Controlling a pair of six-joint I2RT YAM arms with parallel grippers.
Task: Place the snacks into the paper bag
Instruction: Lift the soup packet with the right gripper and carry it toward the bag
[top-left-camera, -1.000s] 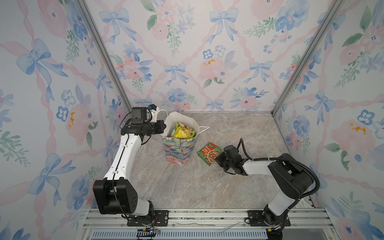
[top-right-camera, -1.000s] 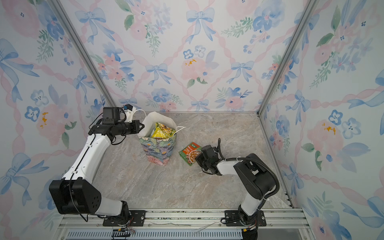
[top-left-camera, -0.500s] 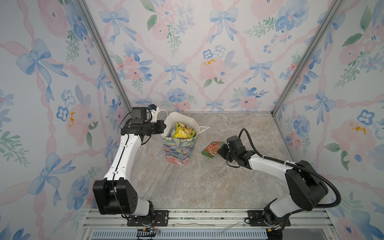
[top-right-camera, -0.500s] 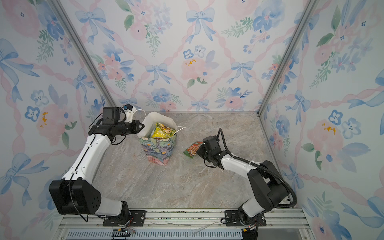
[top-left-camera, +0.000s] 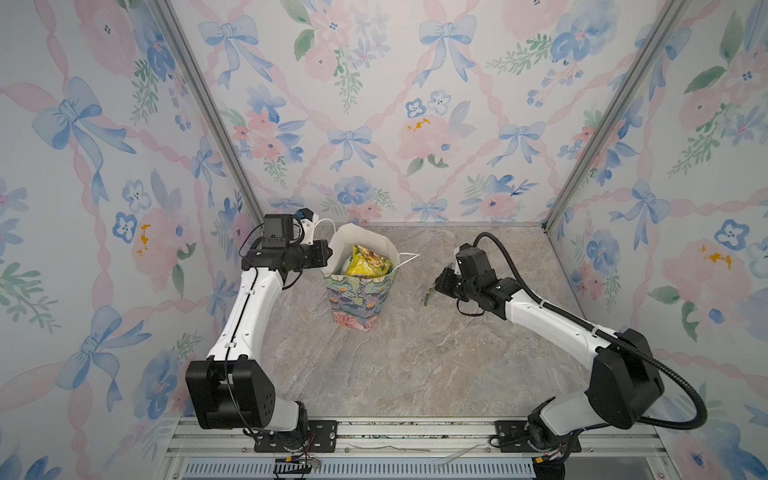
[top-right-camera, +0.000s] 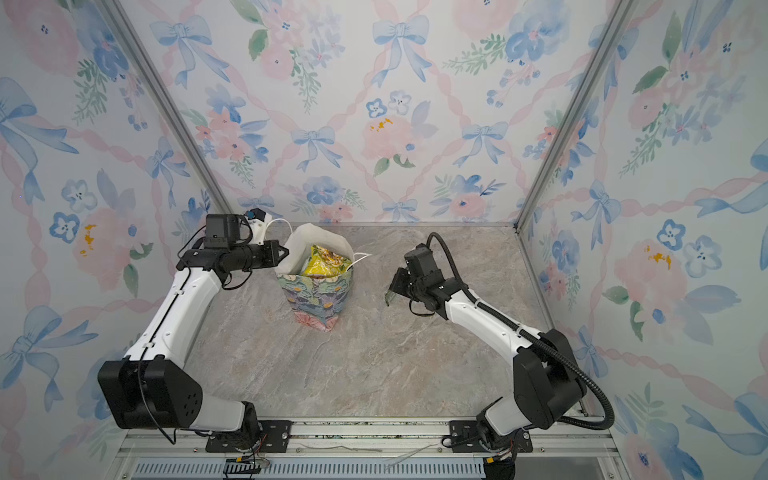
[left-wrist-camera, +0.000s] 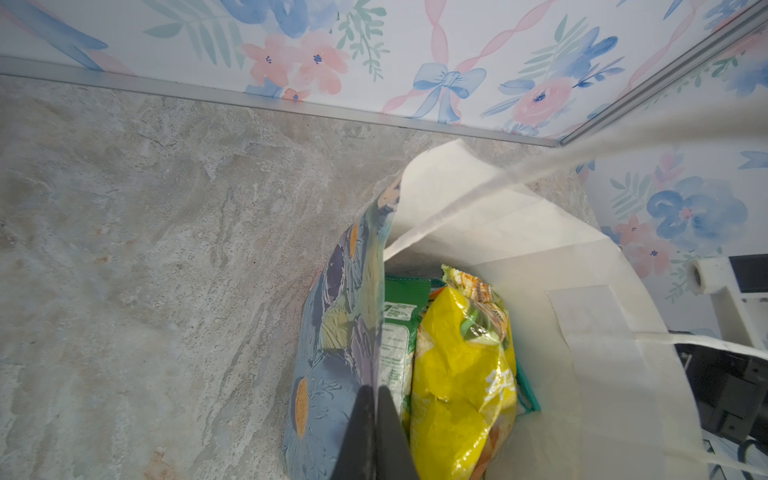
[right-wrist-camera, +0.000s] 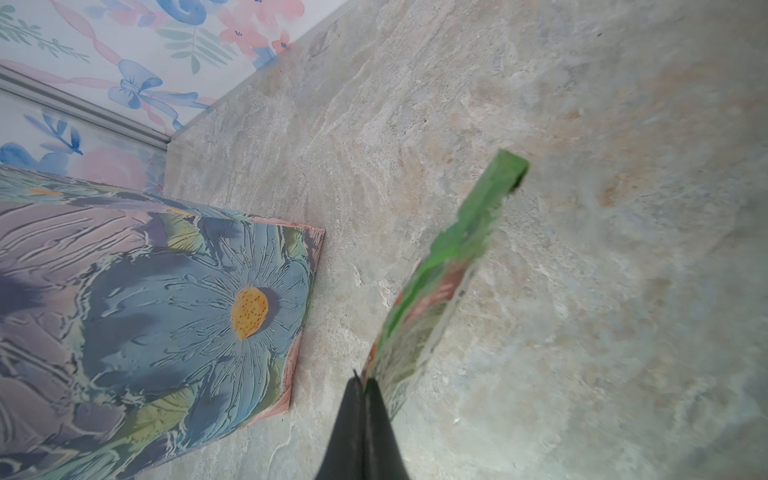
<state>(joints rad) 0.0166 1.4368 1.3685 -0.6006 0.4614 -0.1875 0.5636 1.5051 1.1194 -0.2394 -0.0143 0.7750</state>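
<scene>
The floral-papered walls enclosed the marbled tabletop on three sides. The left arm reached from its base toward the rear left of the tabletop, and the right arm extended from its base toward the middle. The paper bag stood upright and open-mouthed left of centre in both top views, its white interior exposed. Several snacks stood inside it: a yellow chip packet lay below the rim, and the left wrist view showed this packet beside a green packet set against the printed wall. The green-and-orange snack packet was outside the bag, apart from it on its right in both top views, held edge-on and hanging downward above the tabletop. The right gripper was fully closed and pinched the upper edge of this packet, as the right wrist view confirmed. The left gripper was fully closed on the left side of the bag's rim; in the left wrist view its fingers clamped the bag wall. One white cord handle projected from the bag's right side.
</scene>
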